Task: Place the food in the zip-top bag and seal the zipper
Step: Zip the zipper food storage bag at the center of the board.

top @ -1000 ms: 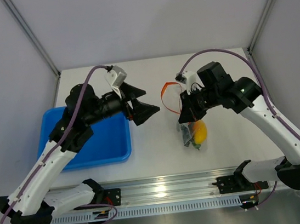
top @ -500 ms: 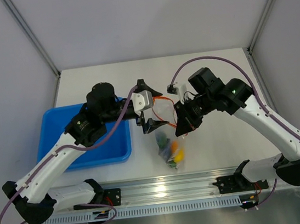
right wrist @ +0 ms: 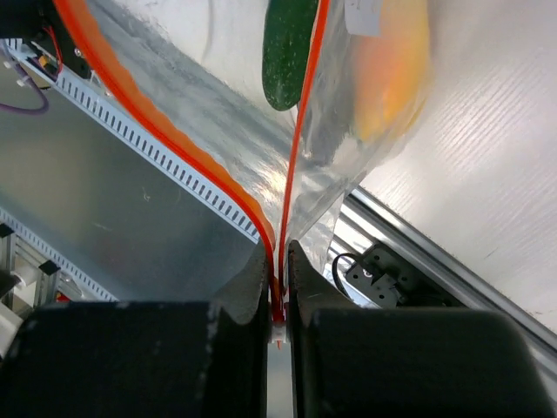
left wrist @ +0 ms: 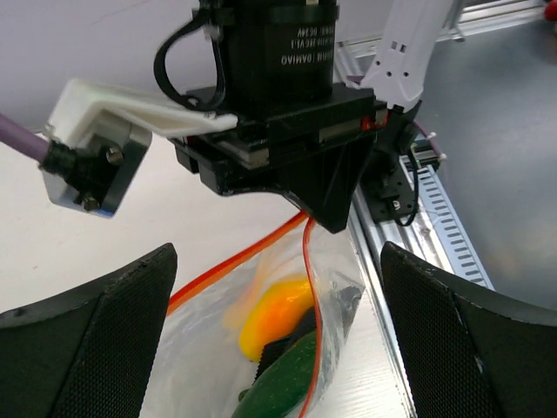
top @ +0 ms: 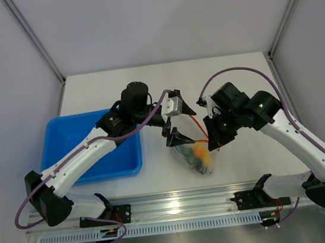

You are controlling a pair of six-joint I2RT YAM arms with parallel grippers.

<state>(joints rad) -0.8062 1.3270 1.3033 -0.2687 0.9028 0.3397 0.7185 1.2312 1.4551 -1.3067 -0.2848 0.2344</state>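
From overhead I see the zip-top bag [top: 192, 155] near the middle of the desk's near edge. A yellow-orange piece [top: 200, 150] and dark green pieces [top: 202, 164] show through the plastic, and the orange zipper [top: 200, 129] curves away toward the far edge. My left gripper [top: 191, 127] is spread wide over the bag's mouth, while my right gripper [top: 212, 146] has its tip on the zipper from the right-edge side. The blue tray [top: 98, 177] sits by the left edge, toward the near-left corner.
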